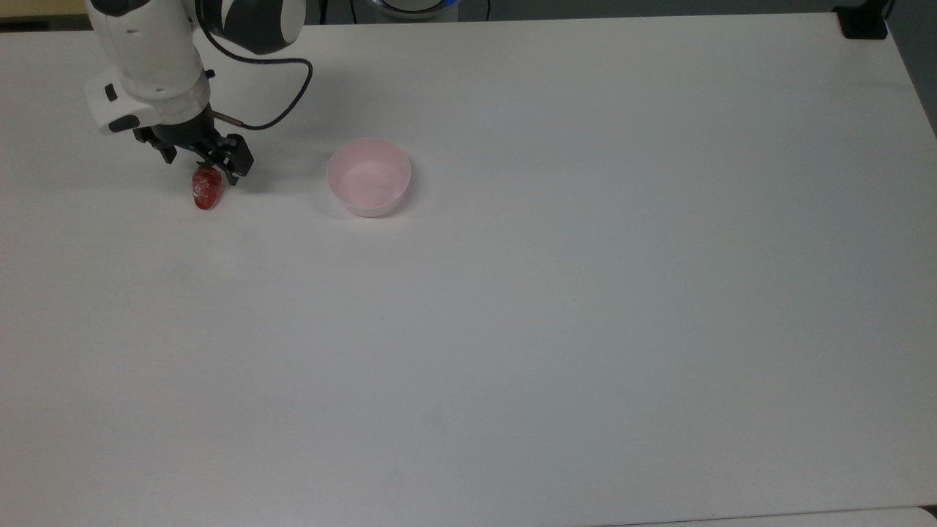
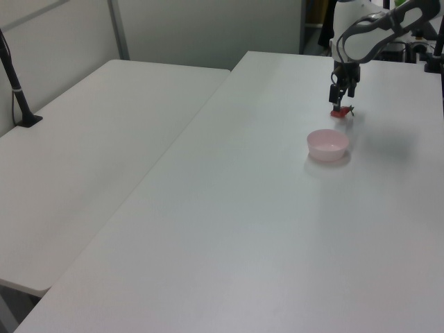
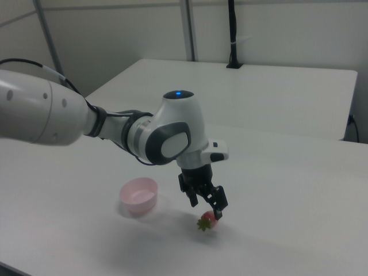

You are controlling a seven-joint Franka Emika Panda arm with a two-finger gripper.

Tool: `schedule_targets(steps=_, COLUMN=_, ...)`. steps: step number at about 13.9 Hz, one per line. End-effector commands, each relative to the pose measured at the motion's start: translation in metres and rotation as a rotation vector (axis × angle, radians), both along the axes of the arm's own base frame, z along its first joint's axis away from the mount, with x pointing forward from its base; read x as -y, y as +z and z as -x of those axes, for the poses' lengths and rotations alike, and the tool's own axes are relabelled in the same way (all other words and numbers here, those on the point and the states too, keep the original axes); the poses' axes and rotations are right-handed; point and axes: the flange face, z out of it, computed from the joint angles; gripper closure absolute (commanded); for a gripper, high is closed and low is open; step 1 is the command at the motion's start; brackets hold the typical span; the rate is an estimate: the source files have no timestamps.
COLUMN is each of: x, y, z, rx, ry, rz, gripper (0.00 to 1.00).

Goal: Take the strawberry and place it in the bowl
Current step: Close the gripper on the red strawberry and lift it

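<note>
The strawberry [image 1: 206, 192] lies on the white surface [image 1: 556, 293] near the top view's far left corner, apart from the pink bowl [image 1: 369, 178] to its right in that view. The hand [image 1: 208, 167] hangs right over the strawberry's leafy end, its fingers [image 3: 219, 214] spread and not pinching the fruit. The bowl holds nothing.

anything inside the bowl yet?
No. The bowl shows a bare pink floor in the top view. The strawberry lies on the table, its stem end covered by the gripper above.
</note>
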Motion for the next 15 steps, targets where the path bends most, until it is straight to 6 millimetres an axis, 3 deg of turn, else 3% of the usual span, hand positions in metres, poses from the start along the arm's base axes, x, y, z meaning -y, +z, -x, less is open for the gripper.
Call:
schedule_targets(steps=1, x=0.003, y=-0.015, z=-0.002, rx=0.016, ry=-0.025, rz=-0.008, gripper=0.00)
schedule_targets(steps=5, x=0.004, y=-0.025, z=-0.005, rx=0.023, ry=-0.024, rz=-0.005, gripper=0.10)
schedule_targets(steps=11, x=0.007, y=-0.036, z=-0.006, rx=0.039, ry=-0.032, rz=-0.007, gripper=0.51)
schedule_targets(steps=15, x=0.000, y=-0.018, z=-0.009, rx=0.059, ry=-0.022, rz=-0.005, gripper=0.53)
